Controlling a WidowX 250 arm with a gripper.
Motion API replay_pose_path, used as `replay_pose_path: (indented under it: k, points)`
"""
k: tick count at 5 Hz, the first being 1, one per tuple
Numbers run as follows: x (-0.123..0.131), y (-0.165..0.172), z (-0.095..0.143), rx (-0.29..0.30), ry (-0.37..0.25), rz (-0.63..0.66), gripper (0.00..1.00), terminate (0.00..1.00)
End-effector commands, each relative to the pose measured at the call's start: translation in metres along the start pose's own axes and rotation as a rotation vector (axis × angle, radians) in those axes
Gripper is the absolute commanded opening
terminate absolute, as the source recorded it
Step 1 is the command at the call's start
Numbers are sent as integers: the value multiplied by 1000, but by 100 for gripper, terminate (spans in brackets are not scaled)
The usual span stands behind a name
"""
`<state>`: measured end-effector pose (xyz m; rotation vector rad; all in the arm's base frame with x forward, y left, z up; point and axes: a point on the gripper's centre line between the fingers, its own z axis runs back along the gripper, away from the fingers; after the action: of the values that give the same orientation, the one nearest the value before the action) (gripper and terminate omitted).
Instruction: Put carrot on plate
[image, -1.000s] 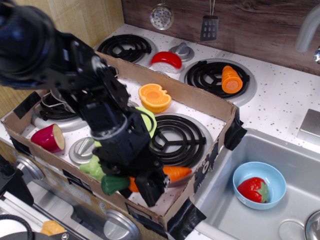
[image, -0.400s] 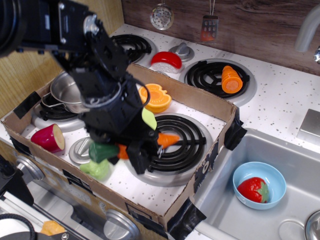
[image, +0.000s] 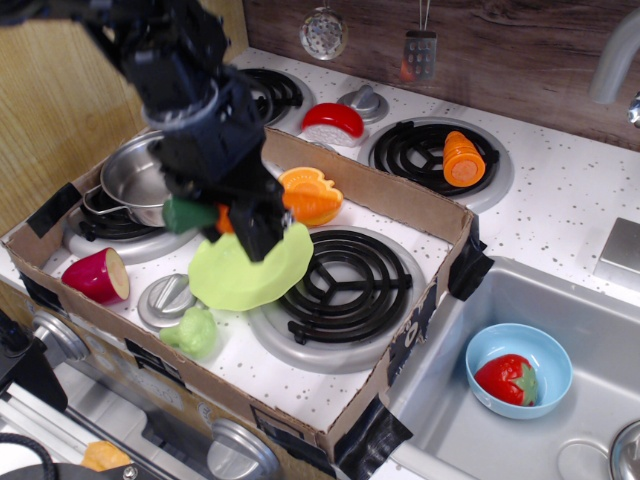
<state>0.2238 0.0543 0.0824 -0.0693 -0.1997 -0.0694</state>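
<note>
My black gripper (image: 245, 215) is shut on the carrot (image: 225, 218) and holds it crosswise in the air. The carrot's dark green stem end (image: 186, 213) sticks out to the left; its tapered end is hard to tell apart from the halved orange fruit (image: 312, 197) behind it. The lime-green plate (image: 250, 270) lies directly below and in front of the gripper, on the left edge of the front burner (image: 345, 280). The carrot hangs a little above the plate's back rim and does not touch it.
A cardboard box wall (image: 420, 205) rings the front stove area. Inside it are a steel pot (image: 135, 180) at left, a purple-red halved vegetable (image: 100, 275) and a green toy (image: 192, 332). A carrot slice stub (image: 463, 158) sits on the back burner. A blue bowl (image: 545, 350) with a strawberry lies in the sink.
The gripper has risen and moved back and left with the carrot, from the box's front edge to above the plate. The plate, earlier mostly covered by the arm, now shows.
</note>
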Motion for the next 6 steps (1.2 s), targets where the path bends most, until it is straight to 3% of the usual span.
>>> replay_pose_path:
  k: [1,3,5,6]
  points:
    - [14,14,-8,45,-80,-29,0,0]
    - [5,14,-42,8,-102,-23,0,0]
    - [14,15,-36,81,-79,-125,0,0]
    - [16,14,-30,83,-76,-115,0,0]
